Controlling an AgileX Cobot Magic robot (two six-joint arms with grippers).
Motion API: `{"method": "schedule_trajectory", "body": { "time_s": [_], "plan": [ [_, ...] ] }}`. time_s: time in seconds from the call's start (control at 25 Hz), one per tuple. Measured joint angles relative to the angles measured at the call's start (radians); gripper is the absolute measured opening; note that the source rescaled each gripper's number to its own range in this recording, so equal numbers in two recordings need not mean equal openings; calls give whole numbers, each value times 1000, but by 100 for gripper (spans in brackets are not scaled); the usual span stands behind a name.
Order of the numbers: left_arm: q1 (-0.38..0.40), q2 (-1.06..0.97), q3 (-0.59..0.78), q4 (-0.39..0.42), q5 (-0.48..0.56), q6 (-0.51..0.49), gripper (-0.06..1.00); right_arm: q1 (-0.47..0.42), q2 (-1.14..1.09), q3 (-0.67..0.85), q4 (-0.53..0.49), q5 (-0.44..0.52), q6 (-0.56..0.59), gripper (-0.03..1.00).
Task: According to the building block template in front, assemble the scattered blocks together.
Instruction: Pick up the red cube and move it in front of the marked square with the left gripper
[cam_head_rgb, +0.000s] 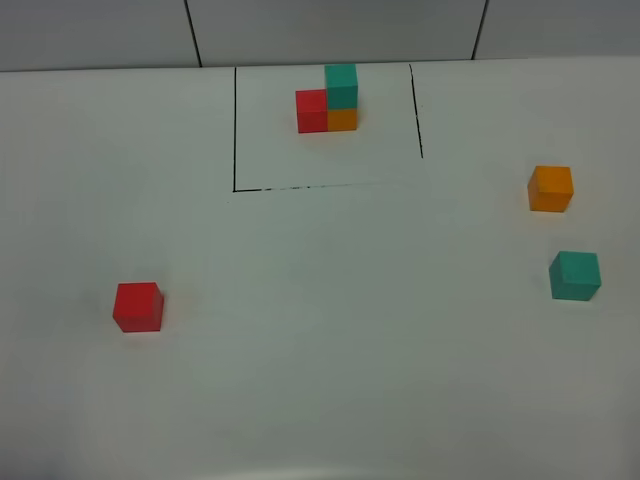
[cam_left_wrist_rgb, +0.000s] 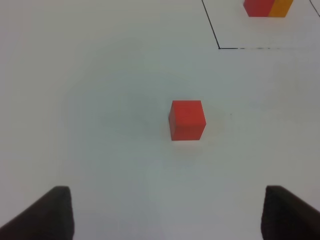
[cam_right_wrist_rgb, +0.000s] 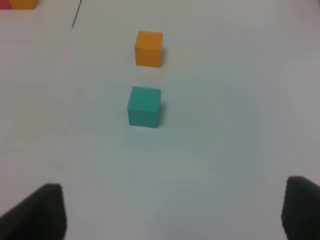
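Note:
The template (cam_head_rgb: 328, 101) stands in a black-lined square at the back: a red block beside an orange block with a green block on top. It shows partly in the left wrist view (cam_left_wrist_rgb: 267, 7). A loose red block (cam_head_rgb: 137, 306) lies at the left front and sits ahead of my open left gripper (cam_left_wrist_rgb: 167, 215), also in that view (cam_left_wrist_rgb: 187, 120). A loose orange block (cam_head_rgb: 550, 188) and a loose green block (cam_head_rgb: 574, 275) lie at the right. My open right gripper (cam_right_wrist_rgb: 172, 212) is short of the green block (cam_right_wrist_rgb: 144, 106), with the orange block (cam_right_wrist_rgb: 149, 48) beyond it.
The white table (cam_head_rgb: 330, 340) carries a black-lined square (cam_head_rgb: 235, 130) around the template. A grey panelled wall (cam_head_rgb: 330, 30) runs behind the table. Neither arm shows in the exterior high view.

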Motion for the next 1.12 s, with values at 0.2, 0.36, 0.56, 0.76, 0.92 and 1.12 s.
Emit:
{"method": "schedule_trajectory", "body": {
  "time_s": [0.2, 0.36, 0.56, 0.76, 0.92, 1.12],
  "plan": [
    [0, 30, -10, 1, -16, 0, 70, 0, 0, 0, 0, 0, 0, 75],
    [0, 160, -35, 1, -86, 0, 81, 0, 0, 0, 0, 0, 0, 75],
    [0, 437, -97, 1, -157, 14, 86, 0, 0, 0, 0, 0, 0, 75],
    [0, 771, -188, -24, -180, 28, 86, 0, 0, 0, 0, 0, 0, 75],
    [-19, 1045, -248, -24, -174, 42, 86, 0, 0, 0, 0, 0, 0, 75],
    [-104, 1303, -296, -13, -223, 14, 86, 0, 0, 0, 0, 0, 0, 75]
  ]
}}
